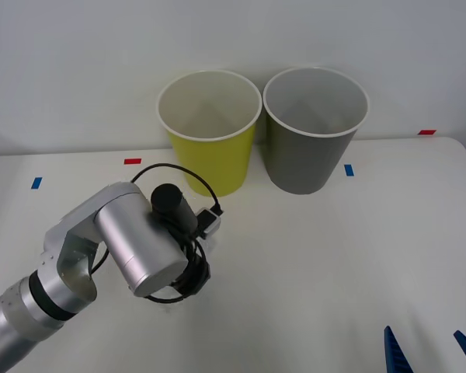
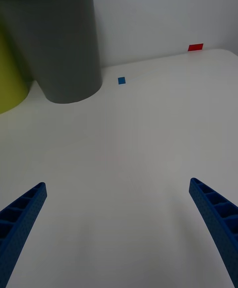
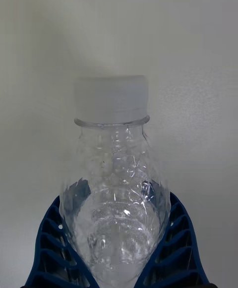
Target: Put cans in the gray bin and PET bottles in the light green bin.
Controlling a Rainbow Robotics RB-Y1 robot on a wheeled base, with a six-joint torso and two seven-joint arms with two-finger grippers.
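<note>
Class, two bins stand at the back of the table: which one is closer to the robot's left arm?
The light green bin. It stands on the left, just beyond the left arm; the gray bin stands farther right.

Left arm (image 1: 132,249) — brushed silver cylinders, black ring at the joint, black cable looping round a black wrist cam w/ small white connector. Blue ribbed fingers (image 3: 47,248), lattice cut-outs; right gripper (image 2: 119,228) fingers same blue — honeycomb pattern inside.
</note>
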